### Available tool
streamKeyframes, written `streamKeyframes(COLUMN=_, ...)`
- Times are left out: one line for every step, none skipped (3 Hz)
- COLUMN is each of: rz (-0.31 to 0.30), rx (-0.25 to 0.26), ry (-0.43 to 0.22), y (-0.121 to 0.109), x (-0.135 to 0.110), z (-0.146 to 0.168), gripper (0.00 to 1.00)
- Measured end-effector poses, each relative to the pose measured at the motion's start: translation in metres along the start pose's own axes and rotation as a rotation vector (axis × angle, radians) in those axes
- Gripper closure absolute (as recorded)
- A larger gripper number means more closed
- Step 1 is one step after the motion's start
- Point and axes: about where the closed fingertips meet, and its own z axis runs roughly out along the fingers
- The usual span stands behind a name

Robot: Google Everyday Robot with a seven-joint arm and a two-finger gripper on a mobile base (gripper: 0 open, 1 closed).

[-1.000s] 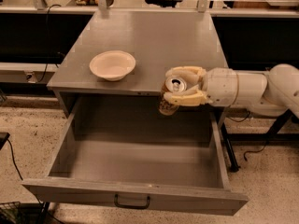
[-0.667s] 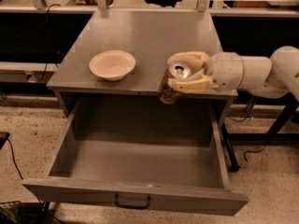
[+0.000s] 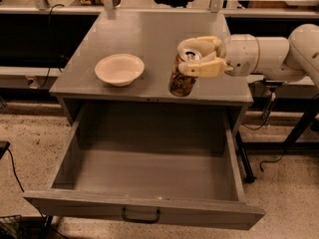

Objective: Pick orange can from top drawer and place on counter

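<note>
Because the orange can (image 3: 182,81) is judged light, thin-walled and smooth, hold it round the upper body with moderate force, since excess pressure would probably dent it.

Camera view: the gripper (image 3: 187,58) pinches the can near its silver top, at the counter's (image 3: 149,36) front edge, right of centre. The label is orange-brown with pale patches. The top drawer (image 3: 144,209) stands open.

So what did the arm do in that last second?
The gripper, still clamped on the orange can, carried it up and back from over the top drawer to just above the counter at its front edge. The cream bowl and the open drawer stayed put.
</note>
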Motion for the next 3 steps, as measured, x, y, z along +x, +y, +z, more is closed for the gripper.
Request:
streamKeyframes(rz=0.156, rx=0.133, ry=0.178, y=-0.043, x=0.009, z=0.032, gripper=1.00)
streamKeyframes(rz=0.276, rx=0.240, ry=0.242, y=-0.068, x=0.016, z=0.043, gripper=1.00)
streamKeyframes(rz=0.346, rx=0.313, ry=0.230, y=-0.088, x=0.024, z=0.043, gripper=1.00)
